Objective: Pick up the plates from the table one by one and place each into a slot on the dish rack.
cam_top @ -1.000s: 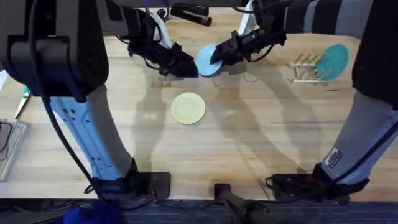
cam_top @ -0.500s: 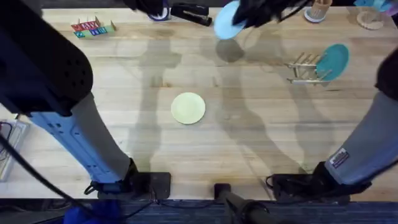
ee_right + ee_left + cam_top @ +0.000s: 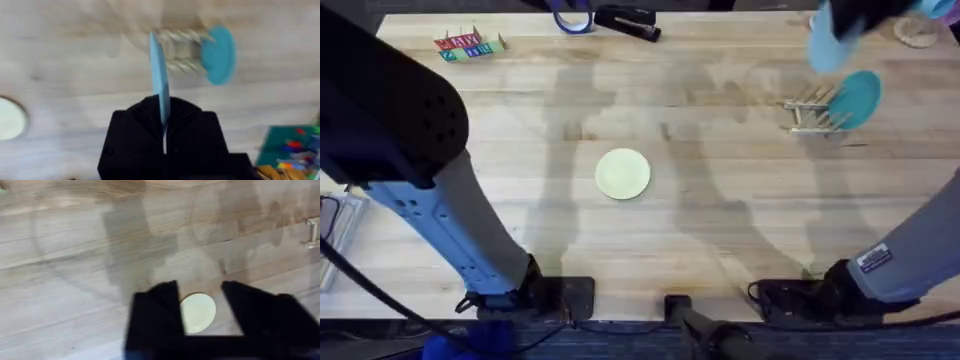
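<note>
My right gripper (image 3: 162,109) is shut on the light blue plate (image 3: 159,75), which it holds on edge in the air. In the overhead view this plate (image 3: 827,44) hangs just behind the dish rack (image 3: 812,110), at the table's far right. A teal plate (image 3: 858,97) stands upright in a slot of the rack. The pale yellow plate (image 3: 622,173) lies flat on the table (image 3: 720,250) near its middle. My left gripper (image 3: 200,292) is open and high up, behind and to the left of that yellow plate (image 3: 198,312), with nothing between its fingers.
Along the back edge sit a holder of coloured blocks (image 3: 468,43), a blue ring (image 3: 570,20), a black stapler (image 3: 628,20) and a pale round wooden stand (image 3: 918,32). A green mat with small coloured pieces (image 3: 295,145) lies beyond the rack.
My right gripper has carried the light blue plate from the back middle to the right, up over the dish rack. The left gripper has let go, pulled back and risen.
</note>
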Controlling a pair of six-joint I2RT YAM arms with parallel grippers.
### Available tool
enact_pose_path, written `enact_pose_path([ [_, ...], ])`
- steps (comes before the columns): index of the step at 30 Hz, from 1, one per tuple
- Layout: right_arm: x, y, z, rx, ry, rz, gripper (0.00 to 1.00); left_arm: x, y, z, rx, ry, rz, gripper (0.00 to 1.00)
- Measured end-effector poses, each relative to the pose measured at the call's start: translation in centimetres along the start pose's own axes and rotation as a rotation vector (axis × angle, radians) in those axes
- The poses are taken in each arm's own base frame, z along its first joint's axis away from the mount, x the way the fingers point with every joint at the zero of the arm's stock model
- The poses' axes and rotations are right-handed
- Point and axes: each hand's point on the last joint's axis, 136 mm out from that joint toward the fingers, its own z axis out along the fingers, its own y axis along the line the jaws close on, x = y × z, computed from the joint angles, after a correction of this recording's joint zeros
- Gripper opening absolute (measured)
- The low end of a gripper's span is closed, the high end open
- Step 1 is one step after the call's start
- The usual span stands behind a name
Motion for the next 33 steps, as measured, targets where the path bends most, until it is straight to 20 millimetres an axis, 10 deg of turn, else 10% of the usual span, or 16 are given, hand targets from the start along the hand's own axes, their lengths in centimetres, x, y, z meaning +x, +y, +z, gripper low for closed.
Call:
enact_pose_path([
  [4, 0.0, -1.8, -0.1, 0.101, -0.002, 0.000, 0.032, 0.1, 0.1, 0.0, -0.004, 0.005, -0.003, 0.975],
  [20, 1.1, -8.9, 0.7, 0.130, 0.035, 0.191, 0.033, 0.3, 0.1, 0.0, -0.005, 0.013, -0.006, 0.995],
  [33, 3.5, -8.3, 3.8, 0.117, 0.177, 0.170, 0.034, 0.4, 0.1, 0.0, -0.005, 0.018, -0.007, 0.994],
])
